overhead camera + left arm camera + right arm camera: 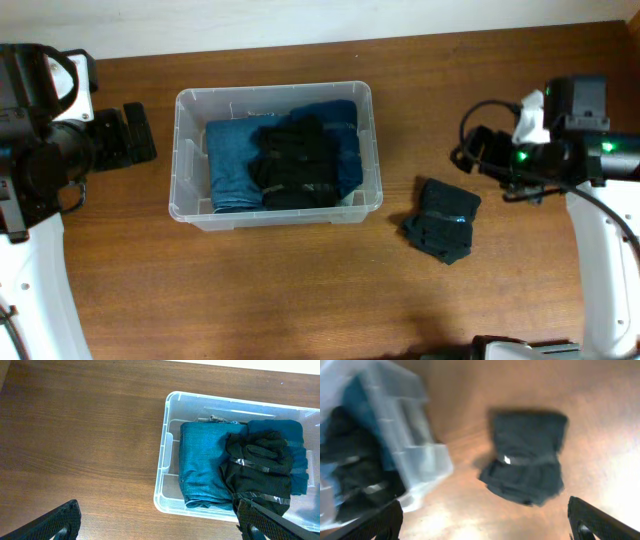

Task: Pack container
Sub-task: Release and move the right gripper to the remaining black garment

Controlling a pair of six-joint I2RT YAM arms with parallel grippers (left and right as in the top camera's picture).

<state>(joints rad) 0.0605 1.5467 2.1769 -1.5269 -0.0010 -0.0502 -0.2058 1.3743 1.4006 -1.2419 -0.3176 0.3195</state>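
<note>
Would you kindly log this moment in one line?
container: blue, black clothes inside; dark garment: on table beside it; left pincer: open; right pincer: open

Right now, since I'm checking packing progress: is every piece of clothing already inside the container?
No, one dark folded garment lies on the table to the right of the container, outside it.

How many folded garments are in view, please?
4: teal garment in the container's left side, black garment atop the middle, dark blue garment at its right, dark garment on the table. Others may lie hidden underneath.
</note>
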